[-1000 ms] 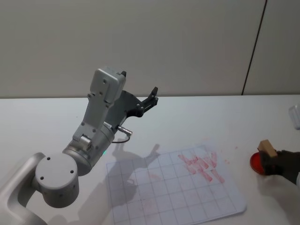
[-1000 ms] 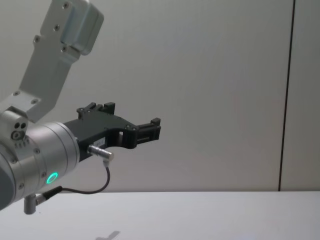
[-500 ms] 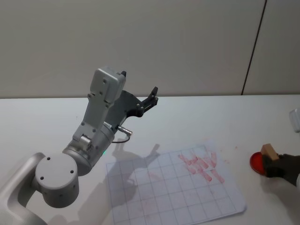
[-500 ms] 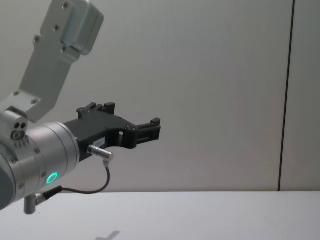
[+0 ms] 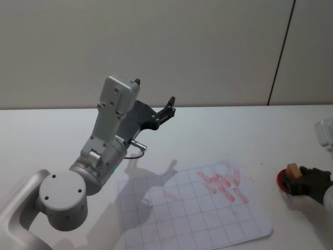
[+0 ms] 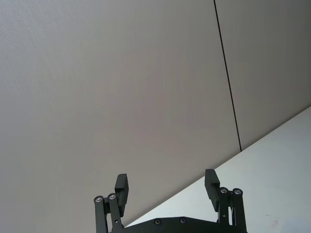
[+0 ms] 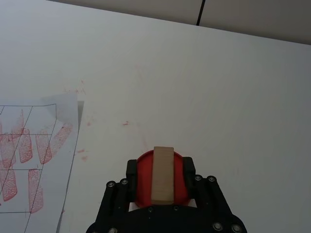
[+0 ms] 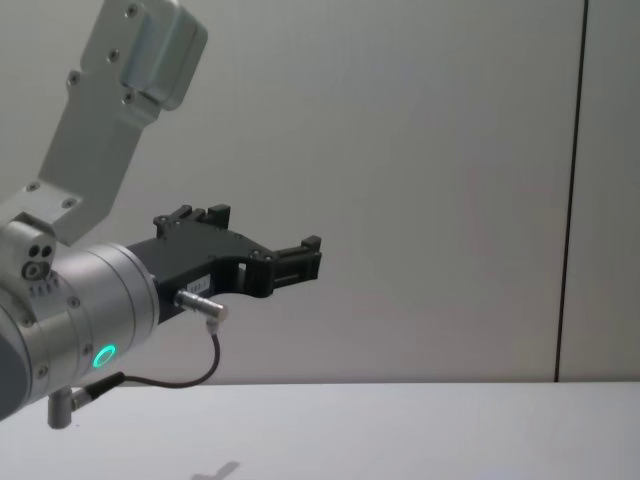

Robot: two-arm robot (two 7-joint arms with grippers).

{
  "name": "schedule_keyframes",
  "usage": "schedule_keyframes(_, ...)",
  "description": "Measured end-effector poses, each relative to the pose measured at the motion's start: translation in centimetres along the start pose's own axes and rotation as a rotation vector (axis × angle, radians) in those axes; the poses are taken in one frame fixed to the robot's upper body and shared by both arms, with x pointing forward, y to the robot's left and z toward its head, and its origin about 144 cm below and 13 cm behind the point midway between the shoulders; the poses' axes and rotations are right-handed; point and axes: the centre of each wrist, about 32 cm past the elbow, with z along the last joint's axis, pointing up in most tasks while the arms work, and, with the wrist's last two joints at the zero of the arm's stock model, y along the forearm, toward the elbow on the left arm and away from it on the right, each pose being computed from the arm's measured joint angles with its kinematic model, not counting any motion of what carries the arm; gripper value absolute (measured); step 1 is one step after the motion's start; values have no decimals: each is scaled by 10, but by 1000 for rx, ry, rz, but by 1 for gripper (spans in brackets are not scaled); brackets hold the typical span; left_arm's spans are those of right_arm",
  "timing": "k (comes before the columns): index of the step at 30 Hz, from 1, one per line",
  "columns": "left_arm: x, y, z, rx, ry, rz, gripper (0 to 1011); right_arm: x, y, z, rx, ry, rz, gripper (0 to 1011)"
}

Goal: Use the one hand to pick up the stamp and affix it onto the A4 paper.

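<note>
The stamp point(image 5: 293, 171), a light-brown wooden block, stands upright with its lower end down on a round red ink pad point(image 5: 281, 180) at the table's right edge. My right gripper point(image 5: 297, 179) is opening around the stamp point(image 7: 163, 174), one black finger on each side, above the ink pad point(image 7: 142, 180). The A4 paper point(image 5: 192, 213), with a printed grid, lies left of the pad, and its corner point(image 7: 29, 145) is close to the gripper. My left gripper point(image 5: 169, 104) is parked high over the table's back left, fingers open and empty point(image 6: 166, 180).
Several red stamp prints point(image 5: 223, 185) mark the paper's far right part. A pale object point(image 5: 325, 133) sits at the right edge behind the pad. The big silver left arm point(image 5: 104, 151) hangs over the paper's left side.
My right gripper has drawn back a little and lowered the stamp onto the red ink pad. The left arm has not moved.
</note>
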Motion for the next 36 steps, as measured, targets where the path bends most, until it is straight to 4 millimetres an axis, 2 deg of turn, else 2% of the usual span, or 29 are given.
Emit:
schedule_keyframes(1,0,0,0,0,0,0,1001,0,0,0,2,-1,1,519)
schedule_keyframes(7,0,0,0,0,0,0,1001,-1,-1,2,41,-12,3,738)
schedule_keyframes(10,0,0,0,0,0,0,1001,-2,-2,3,61,-17,2,792)
schedule_keyframes(11,0,0,0,0,0,0,1001,-2,-4,3,76,-22,1,854)
schedule_keyframes(17,0,0,0,0,0,0,1001,-3,-9,6,143,-45,-8,997)
schedule_keyframes(36,0,0,0,0,0,0,1001,0,-24,5,403,-160,-46,1001)
